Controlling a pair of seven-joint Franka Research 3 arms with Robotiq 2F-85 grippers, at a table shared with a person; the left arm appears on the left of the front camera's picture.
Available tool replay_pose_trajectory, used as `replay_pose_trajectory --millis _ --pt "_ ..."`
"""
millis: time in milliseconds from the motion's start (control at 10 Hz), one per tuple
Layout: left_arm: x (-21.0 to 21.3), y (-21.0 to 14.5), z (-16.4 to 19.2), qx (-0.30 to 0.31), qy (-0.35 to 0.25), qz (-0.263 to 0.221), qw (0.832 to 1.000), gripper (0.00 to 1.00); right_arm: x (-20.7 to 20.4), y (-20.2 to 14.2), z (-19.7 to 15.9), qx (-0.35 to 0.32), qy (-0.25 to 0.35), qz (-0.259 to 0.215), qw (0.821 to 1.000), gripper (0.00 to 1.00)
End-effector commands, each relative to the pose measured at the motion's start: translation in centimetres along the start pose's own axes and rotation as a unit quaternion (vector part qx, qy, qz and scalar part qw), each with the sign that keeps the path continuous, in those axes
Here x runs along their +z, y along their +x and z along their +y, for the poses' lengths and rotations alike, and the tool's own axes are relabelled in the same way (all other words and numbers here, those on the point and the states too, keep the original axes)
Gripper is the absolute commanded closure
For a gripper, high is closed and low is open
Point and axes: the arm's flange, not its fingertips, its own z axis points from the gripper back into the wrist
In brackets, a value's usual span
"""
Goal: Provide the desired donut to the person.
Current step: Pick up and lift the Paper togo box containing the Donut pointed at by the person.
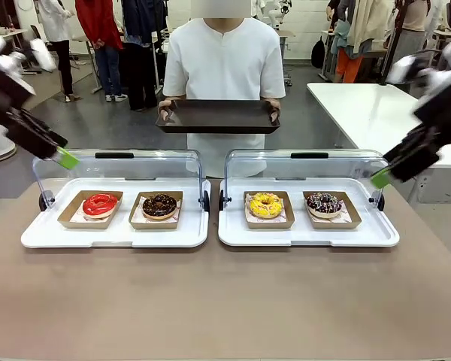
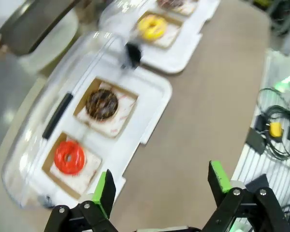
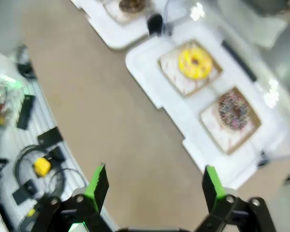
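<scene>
Four donuts sit in brown paper boats: a red donut (image 1: 100,204) (image 2: 69,157) and a chocolate donut (image 1: 159,205) (image 2: 101,104) in the left tray, a yellow donut (image 1: 265,204) (image 3: 195,63) and a sprinkled chocolate donut (image 1: 323,203) (image 3: 233,110) in the right tray. The person (image 1: 224,60) stands behind the table, holding a dark tray (image 1: 218,116) in both hands. My left gripper (image 1: 66,158) (image 2: 162,186) hangs open above the table's left end. My right gripper (image 1: 381,177) (image 3: 153,182) hangs open above the right end. Neither holds anything.
Two white trays (image 1: 120,235) (image 1: 308,237) stand side by side, their clear lids (image 1: 113,169) (image 1: 308,167) tilted up at the back. Bare brown tabletop (image 1: 225,301) lies in front. Cables and gear (image 2: 275,135) lie off the table's near edge. A white table (image 1: 368,105) stands back right.
</scene>
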Motion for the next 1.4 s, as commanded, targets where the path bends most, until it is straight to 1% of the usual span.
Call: replay_pose_trajectory --millis 0,100,200,300,500,600,800,1100,1300 --pt "3.2 -2.2 3.5 -0.056 -0.15 -0.048 0.986 0.0 2.6 -3.4 -5.8 0.018 0.121 -0.066 0.99 0.0" --pt "4.5 -3.5 5.0 -0.071 -0.174 -0.069 0.98 0.0 3.5 -5.4 -8.3 0.011 0.146 -0.108 0.983 0.0" --pt "5.6 -4.9 6.7 -0.079 -0.179 -0.098 0.976 0.0 4.1 -7.3 -10.4 -0.006 0.159 -0.136 0.978 0.0" --pt "7.0 -6.6 8.0 -0.085 -0.171 -0.122 0.974 0.0 4.4 -9.0 -12.0 -0.008 0.162 -0.16 0.974 0.0" --pt "9.0 -9.1 9.3 -0.087 -0.166 -0.154 0.97 0.0 4.8 -11.5 -13.7 0.019 0.171 -0.204 0.964 0.0" --pt "9.9 -10.1 9.9 -0.09 -0.162 -0.17 0.968 0.0 5.0 -12.5 -14.4 0.025 0.167 -0.215 0.962 0.0" --pt "11.2 -12.6 10.2 -0.097 -0.143 -0.187 0.967 0.0 5.7 -14.3 -14.9 0.031 0.154 -0.219 0.963 0.0" --pt "11.6 -15.0 10.7 -0.093 -0.124 -0.209 0.965 0.0 6.7 -15.5 -14.5 0.044 0.141 -0.237 0.96 0.0" --pt "11.3 -16.2 10.7 -0.096 -0.116 -0.238 0.96 0.0 7.3 -15.8 -14.2 0.05 0.135 -0.247 0.958 0.0"
